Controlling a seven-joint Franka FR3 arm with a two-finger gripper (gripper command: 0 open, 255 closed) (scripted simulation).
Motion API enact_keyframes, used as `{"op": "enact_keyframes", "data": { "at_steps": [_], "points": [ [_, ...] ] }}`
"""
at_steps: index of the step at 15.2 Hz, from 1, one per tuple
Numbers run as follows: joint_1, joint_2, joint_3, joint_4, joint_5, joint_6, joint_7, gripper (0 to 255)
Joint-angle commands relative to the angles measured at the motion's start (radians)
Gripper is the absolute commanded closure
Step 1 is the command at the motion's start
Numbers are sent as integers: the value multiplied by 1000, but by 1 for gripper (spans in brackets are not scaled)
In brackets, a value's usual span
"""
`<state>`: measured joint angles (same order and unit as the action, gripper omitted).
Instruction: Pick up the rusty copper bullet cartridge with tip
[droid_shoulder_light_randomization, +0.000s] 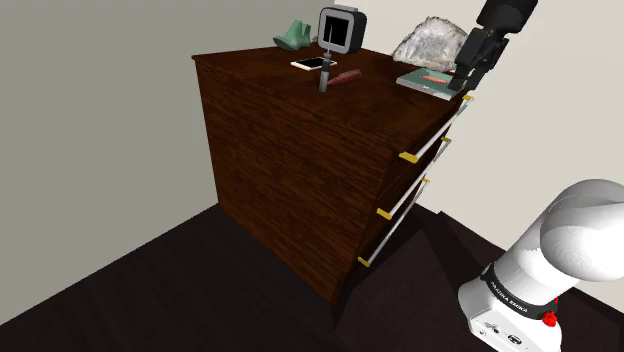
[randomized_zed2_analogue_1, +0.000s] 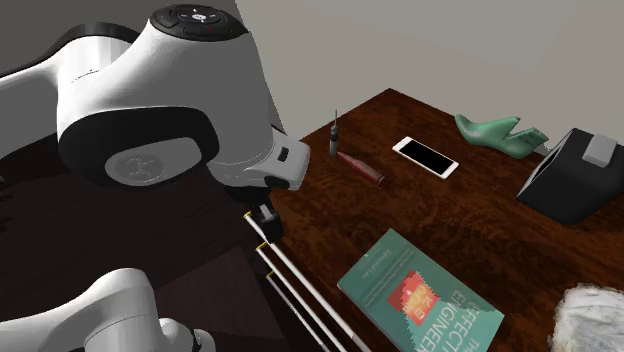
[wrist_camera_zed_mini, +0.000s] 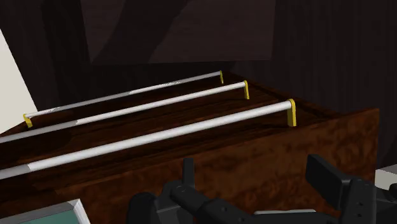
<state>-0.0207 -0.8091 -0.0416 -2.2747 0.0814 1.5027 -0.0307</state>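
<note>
Reddish-brown cartridge (randomized_zed2_analogue_1: 362, 168) lies beside phone (randomized_zed2_analogue_1: 426, 157) and upright tool (randomized_zed2_analogue_1: 334, 133); jaws open, empty.

the black gripper (wrist_camera_zed_mini: 253, 168) is hovering, fingers standing apart and clasping nothing, at the edge of a dark wooden dresser (wrist_camera_zed_mini: 273, 153). three pale bar handles (wrist_camera_zed_mini: 159, 104) on yellow brackets are running side by side down its front, and a teal book's corner (wrist_camera_zed_mini: 51, 216) is lying near the fingers.

Shoulder cam: beside my stand (droid_shoulder_light_randomization: 520, 300), well back, looking down at the dresser (droid_shoulder_light_randomization: 300, 150). Second cam: close behind my arm (randomized_zed2_analogue_1: 150, 90), over the dresser top. Both share the book (randomized_zed2_analogue_1: 420, 295) and phone (randomized_zed2_analogue_1: 425, 157). Wrist cam: past my gripper (wrist_camera_zed_mini: 253, 167), near the drawer rails (wrist_camera_zed_mini: 159, 133).
</note>
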Motion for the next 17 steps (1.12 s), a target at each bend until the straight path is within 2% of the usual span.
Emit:
{"op": "enact_keyframes", "data": {
  "at_steps": [1, 5, 9, 17],
  "points": [
    [0, 0, 0, 0, 0, 0, 0, 0],
    [-48, 127, 108, 81, 60, 36, 254, 0],
    [-97, 276, 199, 193, 91, 64, 505, 0],
    [-179, 616, 322, 491, 64, 79, 999, 0]
  ]
}}
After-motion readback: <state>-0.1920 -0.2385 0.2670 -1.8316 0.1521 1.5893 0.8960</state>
